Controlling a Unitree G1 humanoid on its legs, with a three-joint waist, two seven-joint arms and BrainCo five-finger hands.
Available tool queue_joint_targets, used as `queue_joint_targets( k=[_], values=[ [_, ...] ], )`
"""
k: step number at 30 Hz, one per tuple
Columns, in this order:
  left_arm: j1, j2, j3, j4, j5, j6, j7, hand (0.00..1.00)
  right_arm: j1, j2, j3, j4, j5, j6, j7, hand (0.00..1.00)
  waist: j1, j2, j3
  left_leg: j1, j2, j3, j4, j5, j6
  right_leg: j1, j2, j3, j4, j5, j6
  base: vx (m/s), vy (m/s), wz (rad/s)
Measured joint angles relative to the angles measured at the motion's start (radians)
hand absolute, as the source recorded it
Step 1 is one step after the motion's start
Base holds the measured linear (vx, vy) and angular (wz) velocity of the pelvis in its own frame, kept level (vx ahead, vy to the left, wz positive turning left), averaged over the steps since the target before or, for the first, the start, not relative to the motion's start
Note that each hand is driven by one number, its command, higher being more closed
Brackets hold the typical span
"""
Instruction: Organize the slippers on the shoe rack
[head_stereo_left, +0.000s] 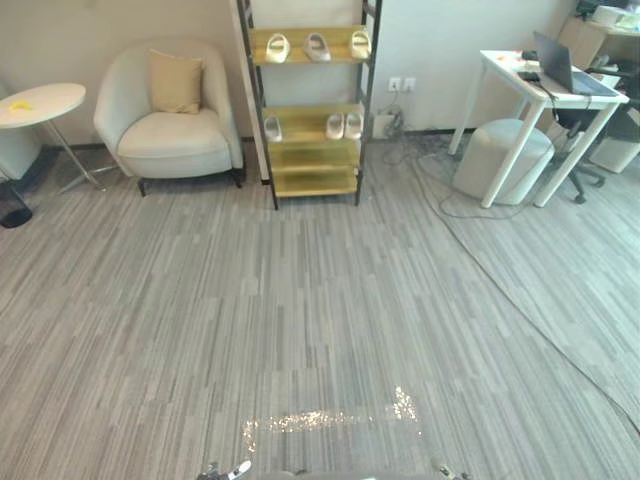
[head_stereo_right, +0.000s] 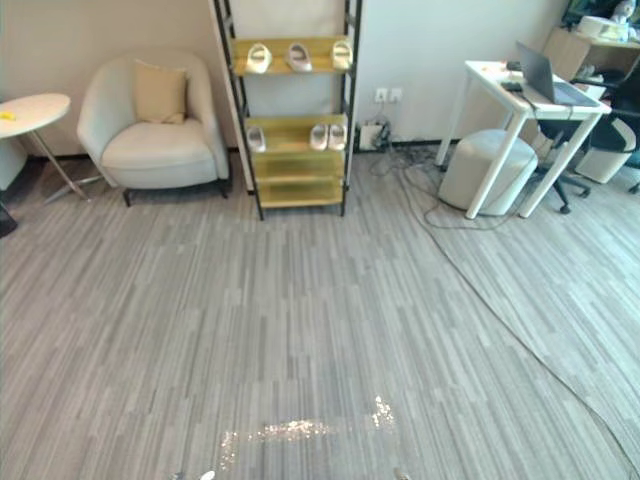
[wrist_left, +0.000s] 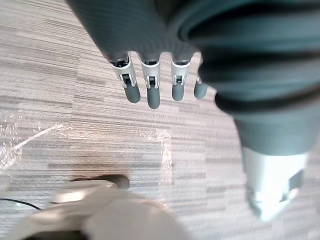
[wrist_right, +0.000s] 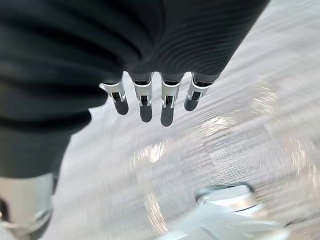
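At the far wall, straight ahead, I see one tall black-framed shoe rack (head_stereo_left: 362, 150) with yellow wooden shelves, and one cream upholstered armchair (head_stereo_left: 170, 130) to its left. The rack is well apart from me across grey striped carpet (head_stereo_left: 320, 320).

I count six pale rounded slippers (head_stereo_left: 316, 46). Three are spread along the upper shelf. Three are on the shelf below, one alone at the left and two side by side at the right. They look light and soft, likely to flex, so I'd pinch each across its upper near the opening.

My left hand (wrist_left: 153, 92) and right hand (wrist_right: 167, 107) hang over the near carpet, fingers straight and relaxed, holding nothing.
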Motion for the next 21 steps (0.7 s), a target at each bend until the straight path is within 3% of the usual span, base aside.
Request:
queue_joint_targets(
  k=[4, 7, 21],
  values=[
    [-0.028, -0.005, 0.014, 0.034, 0.001, -0.002, -0.001, 0.0, -0.025, 0.013, -0.055, 0.017, -0.001, -0.001, -0.004, 0.0, 0.002, 0.009, 0.011, 0.038, 0.001, -0.02, -0.038, 0.008, 0.006, 0.06, 0.011, -0.004, -0.077, 0.026, -0.004, 0.12, -0.018, 0.02],
    [-0.054, -0.003, 0.015, 0.034, 0.002, -0.013, -0.001, 0.0, -0.071, 0.017, -0.056, 0.039, -0.004, -0.006, -0.004, 0.0, 0.006, 0.001, 0.031, 0.055, 0.002, -0.027, -0.051, 0.01, 0.005, 0.096, 0.016, -0.004, -0.127, 0.045, -0.007, 0.1, -0.009, 0.0],
    [-0.087, -0.001, 0.013, 0.068, 0.022, -0.018, 0.0, 0.0, -0.137, 0.039, -0.045, 0.052, -0.059, -0.009, 0.009, 0.0, 0.03, 0.002, 0.064, 0.077, -0.009, -0.069, -0.107, 0.039, 0.011, 0.124, 0.008, -0.035, -0.172, 0.06, -0.001, 0.01, 0.008, 0.08]
  ],
)
